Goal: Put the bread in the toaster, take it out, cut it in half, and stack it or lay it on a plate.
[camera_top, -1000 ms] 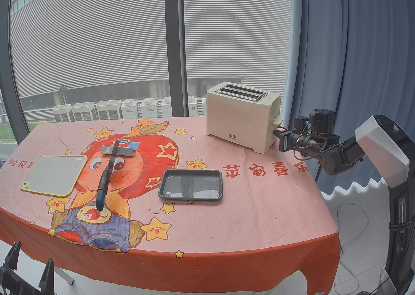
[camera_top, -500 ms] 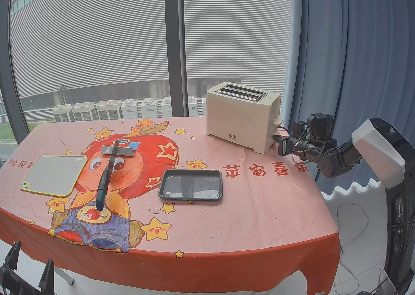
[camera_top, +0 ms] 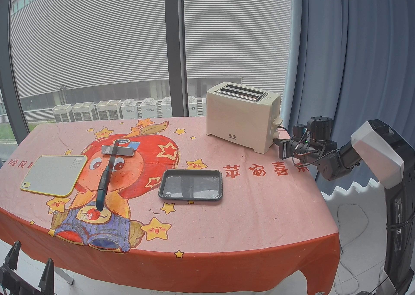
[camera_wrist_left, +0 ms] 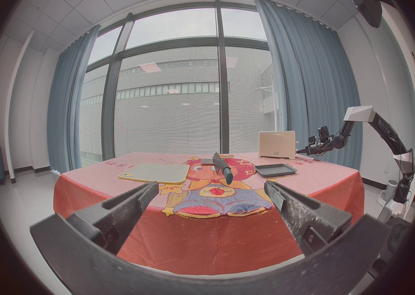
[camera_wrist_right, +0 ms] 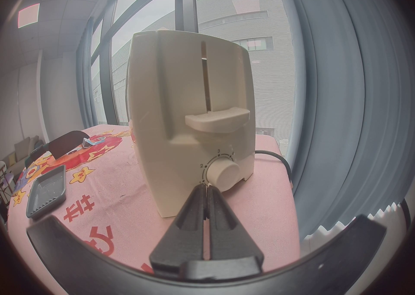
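Observation:
A cream two-slot toaster [camera_top: 242, 114] stands at the table's back right. Its end face has a lever [camera_wrist_right: 218, 119] partway down the slot and a dial [camera_wrist_right: 221, 174] below it. My right gripper [camera_top: 276, 140] is shut on nothing, fingertips [camera_wrist_right: 206, 187] pressed together just under the dial, below the lever. A black-handled knife [camera_top: 106, 174] lies on the cloth, blade end across a small grey rest [camera_top: 117, 150]. The pale cutting board [camera_top: 54, 174] lies at the left and a black tray [camera_top: 190, 185] in the middle. My left gripper [camera_wrist_left: 212, 196] hangs open off the table's front-left edge.
The toaster's cable [camera_wrist_right: 272, 159] trails off the table's right edge beside the blue curtain [camera_top: 354, 49]. The window is right behind the table. Open cloth lies between the tray and the toaster.
My right gripper has sunk a little along the toaster's end face, staying shut. Nothing else has moved.

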Robot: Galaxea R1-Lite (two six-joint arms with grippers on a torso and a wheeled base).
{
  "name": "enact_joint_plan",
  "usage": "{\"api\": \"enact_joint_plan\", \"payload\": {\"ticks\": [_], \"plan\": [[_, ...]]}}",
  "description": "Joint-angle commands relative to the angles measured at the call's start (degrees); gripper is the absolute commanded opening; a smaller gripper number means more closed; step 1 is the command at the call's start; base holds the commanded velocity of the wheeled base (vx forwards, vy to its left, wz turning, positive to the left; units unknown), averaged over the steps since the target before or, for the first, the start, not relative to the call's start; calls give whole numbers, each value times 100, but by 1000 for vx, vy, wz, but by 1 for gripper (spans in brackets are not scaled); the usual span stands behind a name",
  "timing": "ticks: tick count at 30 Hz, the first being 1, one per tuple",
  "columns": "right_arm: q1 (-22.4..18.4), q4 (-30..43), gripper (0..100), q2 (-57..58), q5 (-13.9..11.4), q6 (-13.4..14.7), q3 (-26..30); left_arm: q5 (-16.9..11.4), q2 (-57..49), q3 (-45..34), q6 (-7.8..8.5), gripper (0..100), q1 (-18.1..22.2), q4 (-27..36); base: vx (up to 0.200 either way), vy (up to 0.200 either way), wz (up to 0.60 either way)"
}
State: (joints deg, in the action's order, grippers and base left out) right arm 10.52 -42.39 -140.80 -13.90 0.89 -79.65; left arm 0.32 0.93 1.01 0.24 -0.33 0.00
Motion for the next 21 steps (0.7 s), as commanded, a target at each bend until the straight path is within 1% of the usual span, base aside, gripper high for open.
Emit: {"api": "enact_joint_plan", "payload": {"ticks": [1,12,16,21], "plan": [[-41,2,0,-18,1,-1,2,3,-75,-101,2,100,-2,0,0,0,0],[-33,-42,0,0,-8,-1,134,3,-84,-101,2,100,-2,0,0,0,0],[-15,-59,0,62,-8,-19,310,3,-75,-101,2,100,-2,0,0,0,0],[20,-261,0,70,-8,-27,372,3,-75,-101,2,100,-2,0,0,0,0]]}}
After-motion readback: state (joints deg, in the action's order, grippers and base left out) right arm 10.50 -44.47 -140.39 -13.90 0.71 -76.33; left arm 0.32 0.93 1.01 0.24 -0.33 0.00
